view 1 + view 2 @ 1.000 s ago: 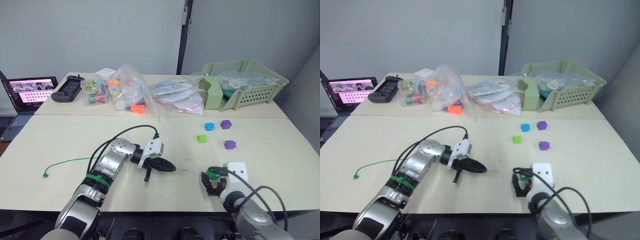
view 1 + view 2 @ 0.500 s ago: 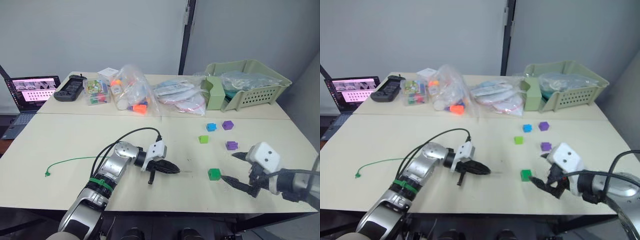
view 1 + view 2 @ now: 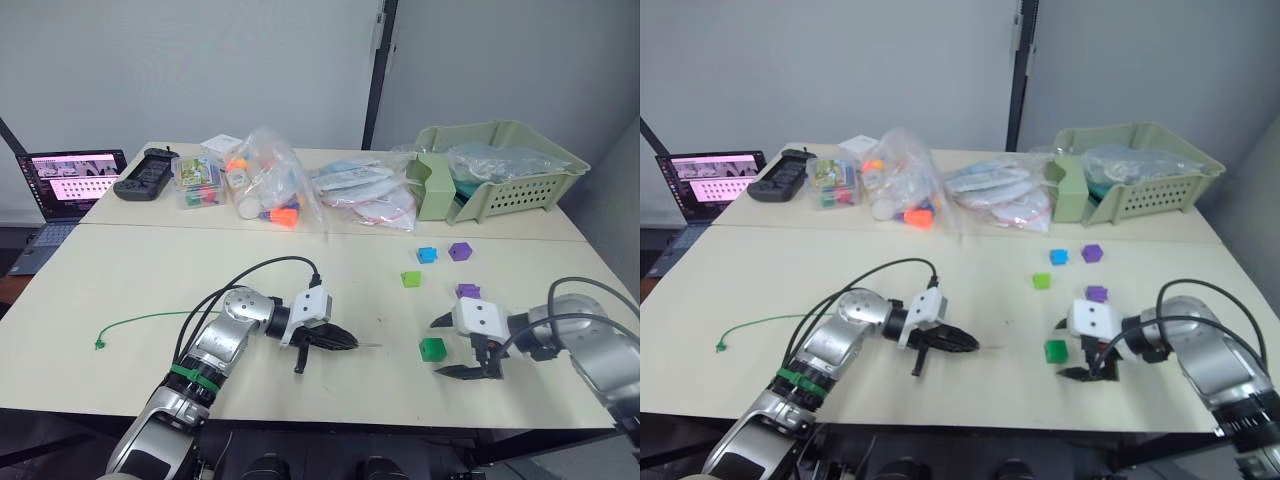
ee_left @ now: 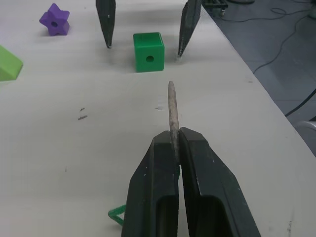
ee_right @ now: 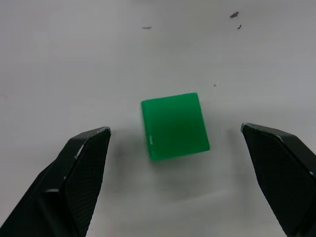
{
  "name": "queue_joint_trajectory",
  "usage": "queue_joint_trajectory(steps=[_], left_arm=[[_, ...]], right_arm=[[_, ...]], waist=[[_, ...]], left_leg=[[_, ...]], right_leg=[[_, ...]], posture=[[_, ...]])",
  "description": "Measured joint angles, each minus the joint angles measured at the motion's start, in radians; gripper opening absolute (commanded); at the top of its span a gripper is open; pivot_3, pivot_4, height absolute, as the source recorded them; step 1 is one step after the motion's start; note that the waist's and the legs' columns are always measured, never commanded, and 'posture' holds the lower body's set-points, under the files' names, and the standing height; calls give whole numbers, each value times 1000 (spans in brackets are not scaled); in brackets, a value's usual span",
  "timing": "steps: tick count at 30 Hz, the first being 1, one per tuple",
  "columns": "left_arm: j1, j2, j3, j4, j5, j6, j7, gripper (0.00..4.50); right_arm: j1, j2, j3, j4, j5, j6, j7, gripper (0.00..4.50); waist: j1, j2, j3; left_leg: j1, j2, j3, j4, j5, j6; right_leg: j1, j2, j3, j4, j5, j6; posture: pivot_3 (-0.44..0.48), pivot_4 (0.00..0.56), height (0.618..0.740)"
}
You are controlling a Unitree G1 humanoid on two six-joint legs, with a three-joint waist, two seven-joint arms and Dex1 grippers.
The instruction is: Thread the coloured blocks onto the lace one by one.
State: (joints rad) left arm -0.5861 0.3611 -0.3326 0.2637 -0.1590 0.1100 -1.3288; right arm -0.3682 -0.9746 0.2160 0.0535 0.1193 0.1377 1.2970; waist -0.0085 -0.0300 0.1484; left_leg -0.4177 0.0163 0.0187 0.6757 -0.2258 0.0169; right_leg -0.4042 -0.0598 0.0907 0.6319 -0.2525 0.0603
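A dark green block [image 3: 1056,350] lies on the table between the fingertips of my right gripper [image 3: 436,349], which is open and not touching it. My left gripper [image 4: 174,136] is shut on the lace just behind its pale stiff tip [image 4: 171,106], which points at the block's hole. The rest of the green lace [image 3: 140,323] trails left across the table to a knot [image 3: 99,346]. Further back sit a lime block [image 3: 407,279], a blue block [image 3: 427,255] and a purple block [image 3: 459,251]. A second purple block [image 3: 467,291] is star-shaped.
A pale green basket [image 3: 495,165] stands at the back right. Clear plastic bags [image 3: 265,185] of toys lie along the back. A laptop [image 3: 65,180] and a black controller [image 3: 145,172] are at the back left. The table's front edge [image 3: 400,425] runs just below both grippers.
The dark green block was already on the table by my right gripper. That gripper swung right, then came back to straddle it. The left gripper has stayed put.
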Motion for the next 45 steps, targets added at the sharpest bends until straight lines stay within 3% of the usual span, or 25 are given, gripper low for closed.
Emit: queue_joint_trajectory(steps=[2,3,12,24,30,45], left_arm=[[0,1,-1,-12,0,1,4,0],[0,1,-1,-14,0,2,5,0],[0,2,-26,-16,22,6,29,0],[-8,-15,-106,-58,88,68,69,0],[-8,-19,-127,-64,118,71,86,0],[-8,-2,-127,-77,118,80,91,0]], right_arm=[[-29,10,17,30,-19,-16,25,4471],[-42,14,23,41,-22,-19,37,4235],[-55,33,46,47,-32,-2,93,1236],[-7,111,47,-305,1,402,-54,1187],[-7,111,60,-364,6,503,-91,1187],[-3,46,104,-389,19,549,-87,1187]], waist=[[0,0,0],[0,0,0],[-2,0,0],[-3,0,0],[1,0,0],[-3,0,0]], left_leg=[[0,0,0,0,0,0],[0,0,0,0,0,0],[0,0,-1,0,0,0],[0,-1,-5,2,0,0],[0,-1,-3,2,0,0],[0,-1,-3,2,0,0]], right_leg=[[0,0,0,0,0,0],[0,0,0,0,0,0],[0,0,0,1,0,0],[-2,0,0,7,0,0],[-2,0,0,8,0,0],[-2,0,-1,8,0,0]], posture=[[0,150,734],[0,150,734],[0,150,734],[0,150,734],[0,150,734],[0,150,734]])
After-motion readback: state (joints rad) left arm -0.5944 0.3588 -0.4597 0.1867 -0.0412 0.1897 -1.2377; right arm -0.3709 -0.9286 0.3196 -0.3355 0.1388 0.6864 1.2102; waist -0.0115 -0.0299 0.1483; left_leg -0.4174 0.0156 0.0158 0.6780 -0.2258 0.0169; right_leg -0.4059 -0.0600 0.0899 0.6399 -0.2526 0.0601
